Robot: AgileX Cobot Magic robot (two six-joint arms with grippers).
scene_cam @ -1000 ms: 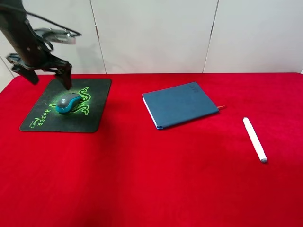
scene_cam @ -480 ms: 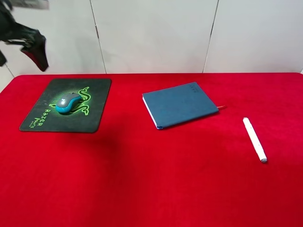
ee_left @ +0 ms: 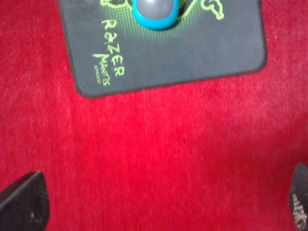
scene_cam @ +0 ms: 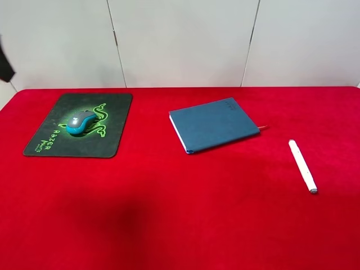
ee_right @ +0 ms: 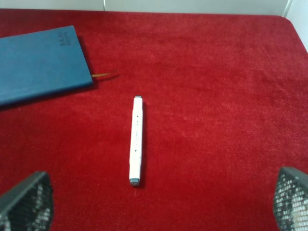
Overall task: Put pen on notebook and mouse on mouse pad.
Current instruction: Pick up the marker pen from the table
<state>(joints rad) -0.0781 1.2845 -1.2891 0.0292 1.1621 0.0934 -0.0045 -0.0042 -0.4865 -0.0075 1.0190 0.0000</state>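
The grey and blue mouse (scene_cam: 82,122) rests on the black mouse pad (scene_cam: 107,146) at the far left of the red table. The dark blue notebook (scene_cam: 214,125) lies closed near the middle. To its right the white pen (scene_cam: 302,166) lies on the cloth, apart from the notebook. My left gripper (ee_left: 161,202) hangs open over bare cloth, back from the mouse pad (ee_left: 192,53) and mouse (ee_left: 155,12). My right gripper (ee_right: 159,201) is open back from the pen (ee_right: 135,140), which lies beside the notebook (ee_right: 38,62). Neither gripper holds anything.
A red cloth covers the table, with a white panelled wall behind it. A thin orange ribbon (ee_right: 103,75) sticks out of the notebook toward the pen. Only a dark sliver of the left arm (scene_cam: 4,64) shows at the left edge of the exterior view.
The left arm has pulled up and away to the left from above the mouse pad, almost leaving the exterior view. Mouse, notebook and pen have not moved.
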